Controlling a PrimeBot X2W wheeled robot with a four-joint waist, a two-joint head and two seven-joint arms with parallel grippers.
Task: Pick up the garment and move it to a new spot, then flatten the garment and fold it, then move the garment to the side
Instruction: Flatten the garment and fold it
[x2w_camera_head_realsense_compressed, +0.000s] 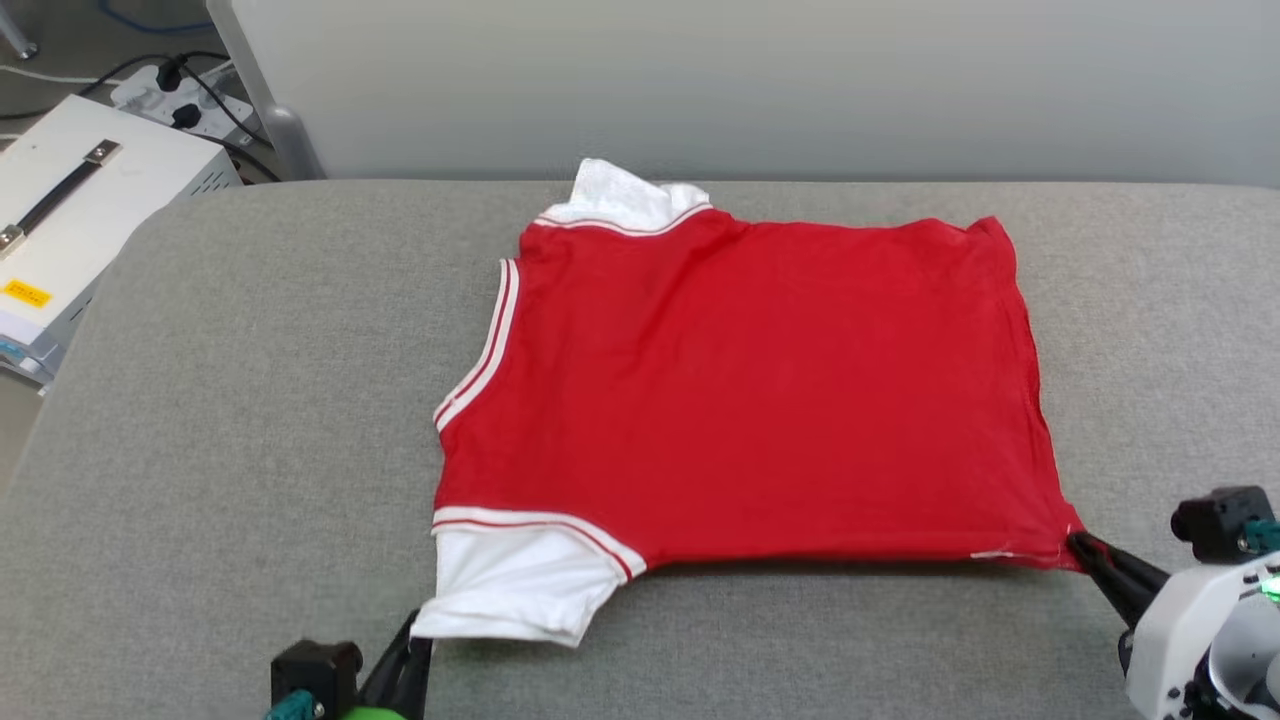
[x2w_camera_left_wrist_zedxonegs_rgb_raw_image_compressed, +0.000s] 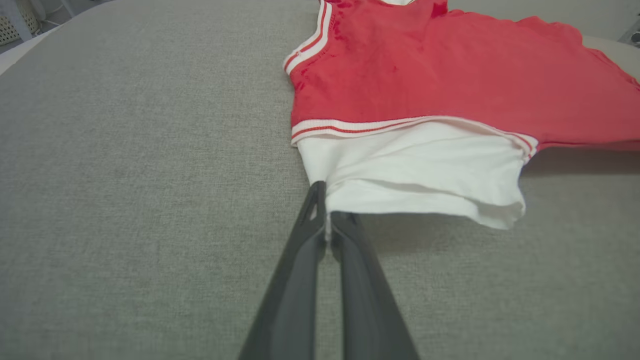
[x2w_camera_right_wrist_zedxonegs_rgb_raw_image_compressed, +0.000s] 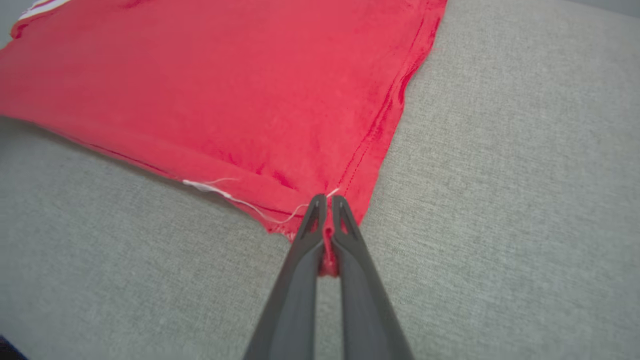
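Grey padded surface (x2w_camera_head_realsense_compressed: 250, 400) spans the head view; a white case with a strap handle (x2w_camera_head_realsense_compressed: 80, 200) sits off its edge at 10 o'clock

Garment (x2w_camera_head_realsense_compressed: 740, 390) lies spread at centre, plain red side up, neck towards 9 o'clock, hem towards 3 o'clock. The near white sleeve (x2w_camera_head_realsense_compressed: 510, 590) is at 7 o'clock

Left gripper (x2w_camera_left_wrist_zedxonegs_rgb_raw_image_compressed: 325, 200): fingers together, clamped on the corner of that sleeve. Right gripper (x2w_camera_right_wrist_zedxonegs_rgb_raw_image_compressed: 327, 200): fingers together, pinching the near hem corner, 4 o'clock in the head view

Risks, as judged:
- both pinches take very little cloth, so a hard pull could slip a corner free
- uneven pull between the 2 arms would skew the body or stretch the sleeve
- the loose white thread (x2w_camera_right_wrist_zedxonegs_rgb_raw_image_compressed: 235, 200) by the hem corner could snag

Hard to make out: the far sleeve (x2w_camera_head_realsense_compressed: 625, 195) at 12 o'clock looks bunched and partly tucked under; any print is hidden; both gripper bodies are cut off at the frame edge
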